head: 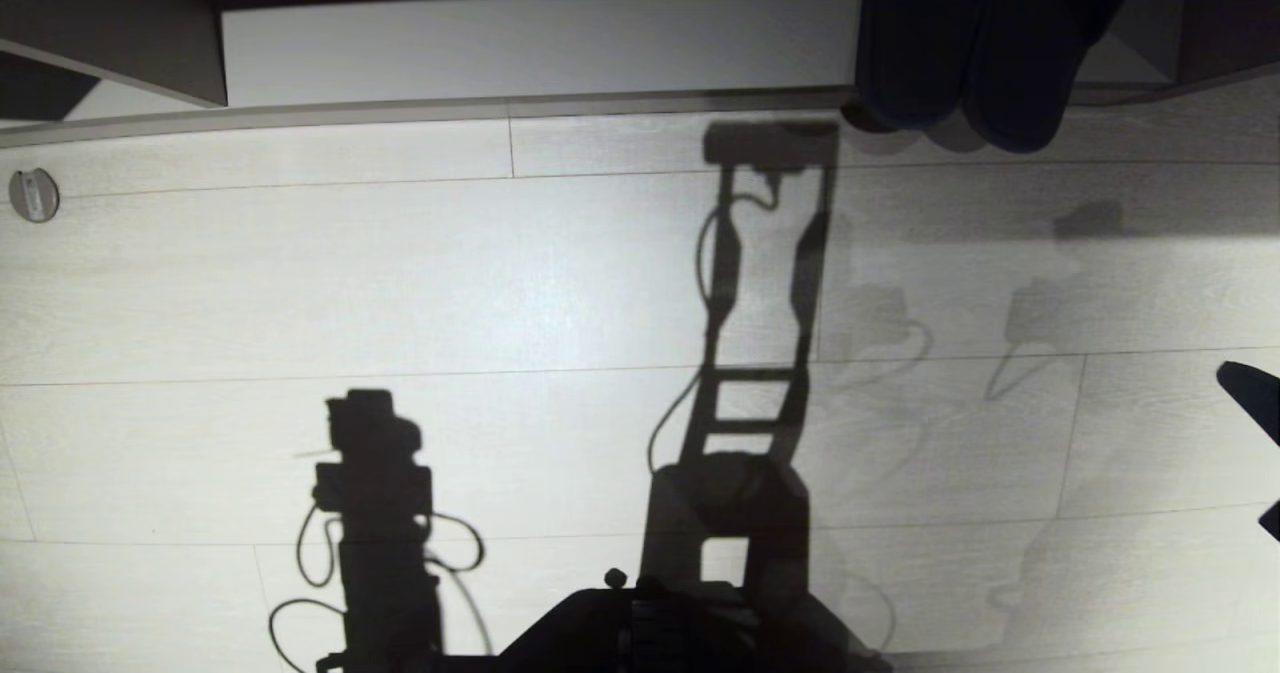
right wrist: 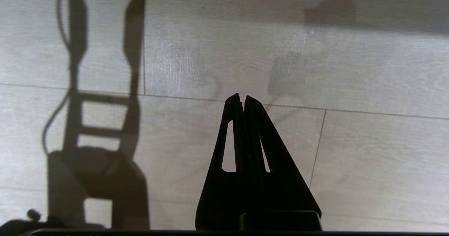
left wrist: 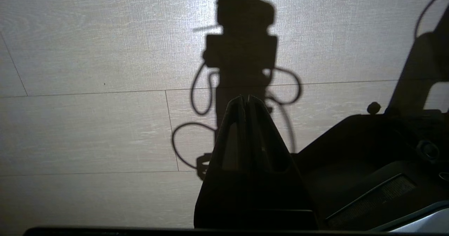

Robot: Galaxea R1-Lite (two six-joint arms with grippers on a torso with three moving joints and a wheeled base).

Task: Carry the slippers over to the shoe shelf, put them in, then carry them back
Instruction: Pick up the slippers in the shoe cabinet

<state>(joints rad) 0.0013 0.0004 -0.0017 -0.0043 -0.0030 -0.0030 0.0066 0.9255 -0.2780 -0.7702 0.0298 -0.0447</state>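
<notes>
The slippers (head: 960, 63), a dark slate-blue pair, lie side by side at the right end of the shoe shelf (head: 540, 43), their rounded ends poking out over its front edge. My right gripper (right wrist: 242, 96) hangs shut and empty over bare floor. The slippers do not show in the right wrist view. A dark tip (head: 1250, 398) at the right edge of the head view looks like part of that arm, well short of the slippers. My left gripper (left wrist: 245, 97) is shut and empty above the floor, beside my base (left wrist: 368, 159).
Pale wood-plank floor (head: 400, 283) lies between me and the shelf, crossed by the shadows of my arms and trunk. A grey-brown upright panel (head: 130, 23) bounds the shelf at left. A small round disc (head: 34, 195) sits on the floor far left.
</notes>
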